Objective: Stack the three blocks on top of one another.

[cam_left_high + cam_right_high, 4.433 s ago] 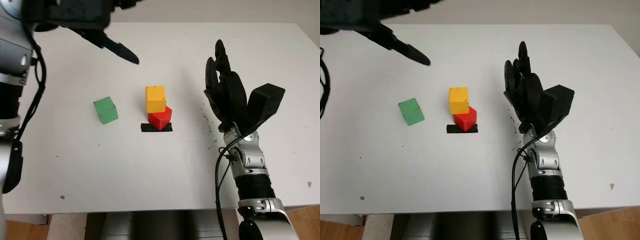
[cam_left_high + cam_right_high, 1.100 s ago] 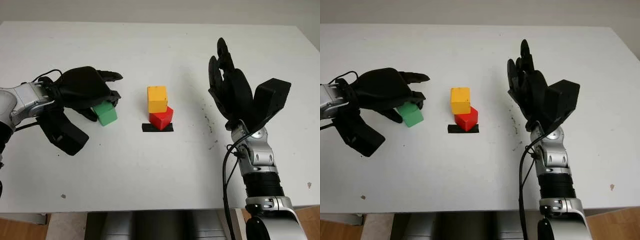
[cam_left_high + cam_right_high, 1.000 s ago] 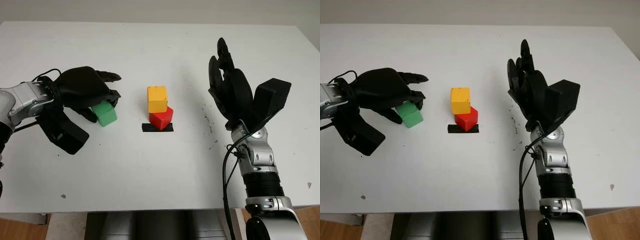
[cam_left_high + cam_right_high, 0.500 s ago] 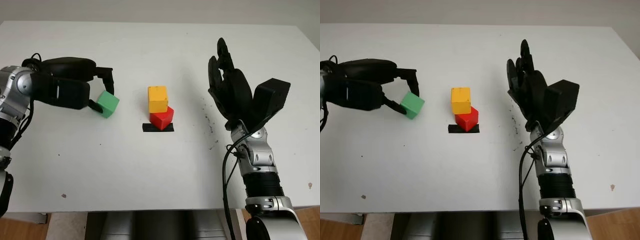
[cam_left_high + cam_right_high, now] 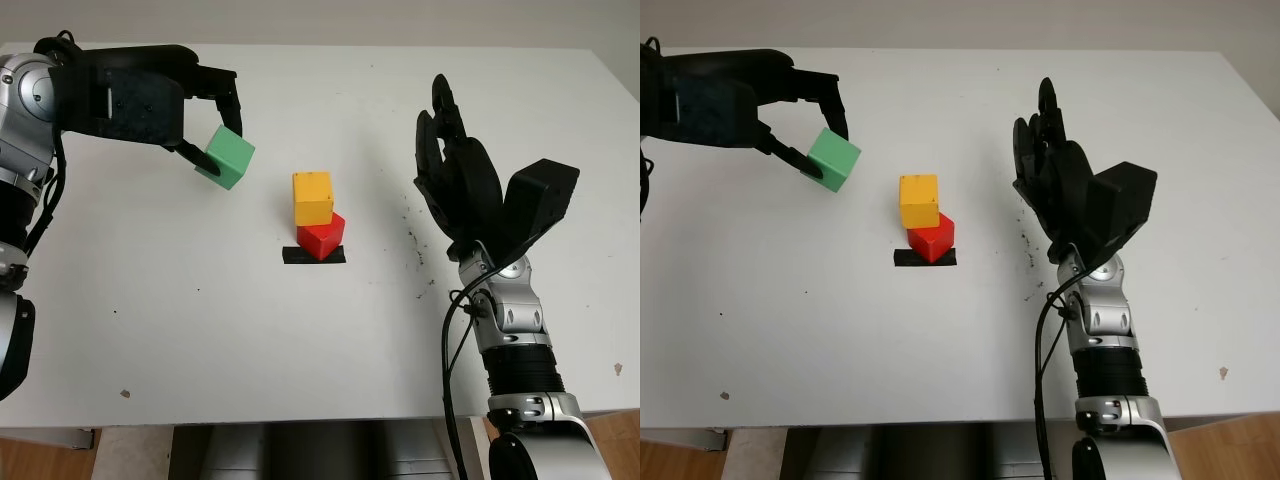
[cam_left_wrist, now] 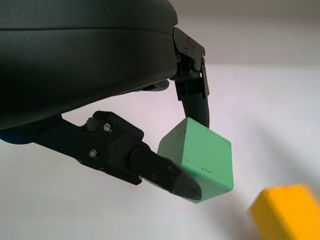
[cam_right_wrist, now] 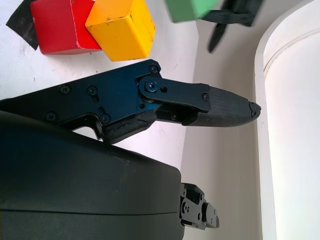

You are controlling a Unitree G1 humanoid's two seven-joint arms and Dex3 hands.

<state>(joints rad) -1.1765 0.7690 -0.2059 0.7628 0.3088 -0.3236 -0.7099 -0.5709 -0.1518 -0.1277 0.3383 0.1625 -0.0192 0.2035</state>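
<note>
Above white table (image 5: 300,350), left robot hand (image 5: 205,125) pinches green block (image 5: 226,158) aloft.

Matt painted green block (image 6: 202,162) (scuffed edges), smooth white table (image 5: 300,340).

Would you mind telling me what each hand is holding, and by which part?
The left hand pinches the green block by two opposite sides; the right hand is open beside the stack.

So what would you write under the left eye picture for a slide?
Left hand holds the green block above the table, left of the yellow block on the red block; right hand open.
</note>
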